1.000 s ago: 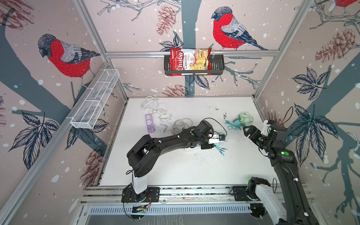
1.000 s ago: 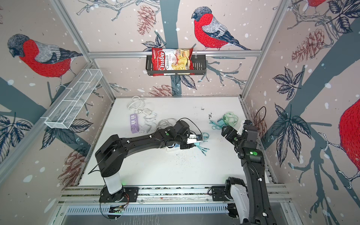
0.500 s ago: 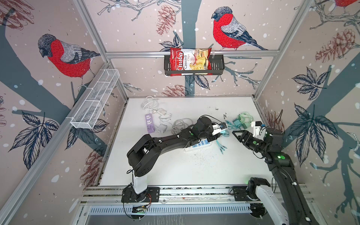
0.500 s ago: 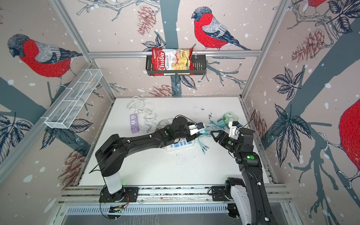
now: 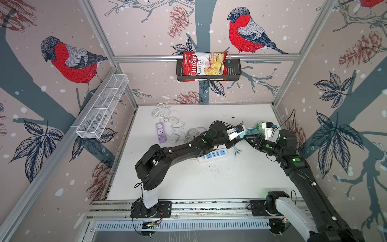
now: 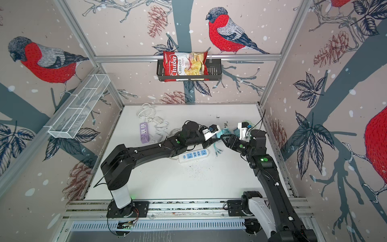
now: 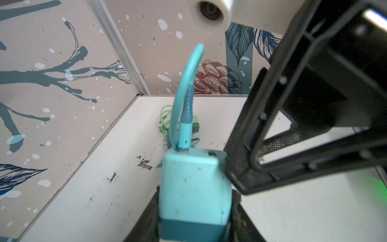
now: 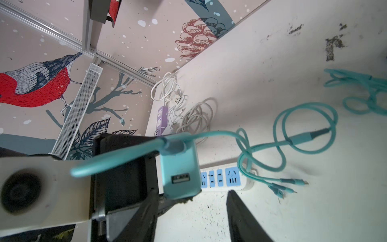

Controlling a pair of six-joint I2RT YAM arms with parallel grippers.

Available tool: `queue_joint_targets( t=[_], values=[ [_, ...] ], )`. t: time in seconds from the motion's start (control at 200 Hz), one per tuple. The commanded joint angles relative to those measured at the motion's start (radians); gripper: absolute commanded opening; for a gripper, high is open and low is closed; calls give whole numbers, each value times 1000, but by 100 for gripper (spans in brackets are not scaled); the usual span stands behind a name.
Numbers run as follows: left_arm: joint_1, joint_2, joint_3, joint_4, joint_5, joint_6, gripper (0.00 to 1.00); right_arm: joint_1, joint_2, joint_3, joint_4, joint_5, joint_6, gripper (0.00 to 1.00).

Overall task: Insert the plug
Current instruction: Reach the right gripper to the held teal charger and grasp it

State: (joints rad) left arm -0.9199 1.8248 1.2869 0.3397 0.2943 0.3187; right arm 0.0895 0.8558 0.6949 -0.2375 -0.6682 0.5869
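Left pincer (image 7: 193,215) is pinching the teal plug (image 7: 194,184), held up off the counter (image 5: 209,184). Right pincer (image 8: 192,196) is open beside it, my guess is a handoff for a better angle. In a top view the white power strip (image 5: 213,156) lies at 8 o'clock from the plug, sockets up.

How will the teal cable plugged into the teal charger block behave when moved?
Likely floppy: the thin teal cable lies in loose loops, so it should trail. It is just beside one end of the white power strip, so may snag there.
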Motion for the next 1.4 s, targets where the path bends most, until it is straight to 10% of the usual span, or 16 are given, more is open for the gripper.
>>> queue_joint_targets(
  t=[0.0,0.805,1.396],
  values=[
    [3,4,-1,67,19,-18,30,10,22,19,50,-13,-36,50],
    [36,8,-25,95,166,-73,28,70,140,102,-6,-1,-201,28],
    [72,18,-69,195,251,-128,25,82,135,132,-47,-13,-223,39]
  ],
)
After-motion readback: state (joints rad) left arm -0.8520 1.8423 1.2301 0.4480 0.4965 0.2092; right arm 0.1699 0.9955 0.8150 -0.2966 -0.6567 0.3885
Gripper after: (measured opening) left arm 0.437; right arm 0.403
